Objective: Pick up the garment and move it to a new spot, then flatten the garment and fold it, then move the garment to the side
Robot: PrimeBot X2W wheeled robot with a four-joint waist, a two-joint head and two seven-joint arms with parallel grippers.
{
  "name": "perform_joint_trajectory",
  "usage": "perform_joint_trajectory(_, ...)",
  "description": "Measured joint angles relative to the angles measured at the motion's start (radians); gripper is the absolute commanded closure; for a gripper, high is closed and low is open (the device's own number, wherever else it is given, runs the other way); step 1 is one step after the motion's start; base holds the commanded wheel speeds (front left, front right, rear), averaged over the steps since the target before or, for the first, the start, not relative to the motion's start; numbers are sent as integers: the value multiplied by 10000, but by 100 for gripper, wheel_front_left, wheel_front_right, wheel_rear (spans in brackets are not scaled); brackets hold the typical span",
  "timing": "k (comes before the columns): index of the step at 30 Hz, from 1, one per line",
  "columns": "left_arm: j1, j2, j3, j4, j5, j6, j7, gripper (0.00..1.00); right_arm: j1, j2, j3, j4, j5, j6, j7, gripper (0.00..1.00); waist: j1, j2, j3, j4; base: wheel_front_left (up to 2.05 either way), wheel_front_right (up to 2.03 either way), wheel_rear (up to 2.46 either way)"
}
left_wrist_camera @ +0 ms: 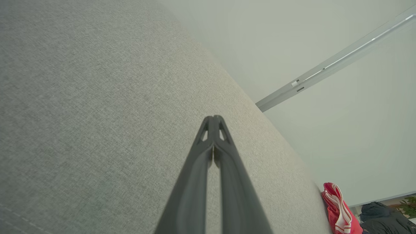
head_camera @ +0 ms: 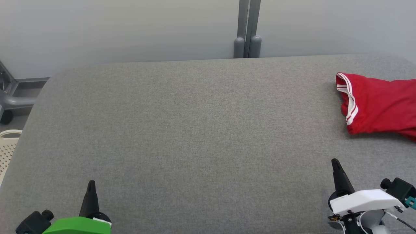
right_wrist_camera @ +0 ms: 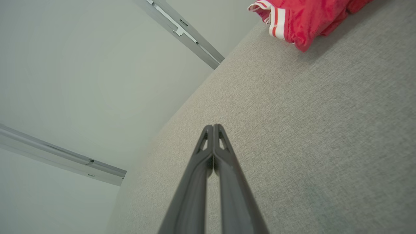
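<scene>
A red garment (head_camera: 380, 105) with white stripes along its hem lies bunched at the far right of the grey table, running off the head view's right edge. Its striped edge appears at the top of the right wrist view as the garment (right_wrist_camera: 302, 19), and small at the lower right of the left wrist view as the garment (left_wrist_camera: 339, 211). My right gripper (head_camera: 335, 162) is shut and empty, near the table's front right, short of the garment. Far from it at the front left, my left gripper (head_camera: 91, 183) is also shut and empty. Both wrist views show fingertips pressed together.
The grey fabric table (head_camera: 195, 136) spans the view, with rounded far corners. Behind it stands a pale wall with a grey post (head_camera: 247, 29). A white perforated basket (head_camera: 8, 149) and a grey frame (head_camera: 13, 97) sit off the table's left edge.
</scene>
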Motion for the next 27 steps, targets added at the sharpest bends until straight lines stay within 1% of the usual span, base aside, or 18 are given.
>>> perform_joint_trajectory(13,-278,4,128,-12,-1526,-77,433,100,-30,-4,-117,-92,1570,-2,380,100,0,0,12,7,0,0,0)
perform_joint_trajectory(27,-544,8,270,-27,-2903,-159,826,100,-125,-10,-226,-197,3024,-6,732,100,0,0,24,14,0,0,0)
